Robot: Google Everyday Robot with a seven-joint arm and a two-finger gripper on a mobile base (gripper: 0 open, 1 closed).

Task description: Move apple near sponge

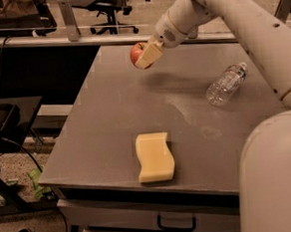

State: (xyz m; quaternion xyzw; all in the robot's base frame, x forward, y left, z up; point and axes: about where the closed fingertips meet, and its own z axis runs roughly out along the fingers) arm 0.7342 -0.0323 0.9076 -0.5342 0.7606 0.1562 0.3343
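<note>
A small red apple is held clamped in the gripper above the far left corner of the grey desk, the pale fingers closed around it and a shadow thrown on the surface beneath. The sponge is seen lying flat at the desk's near edge, well apart from the fruit. A clear plastic bottle is laid on its side towards the right edge.

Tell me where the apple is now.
In the camera view, the apple is held in the end effector above the far left of the table, beyond the sponge.
</note>
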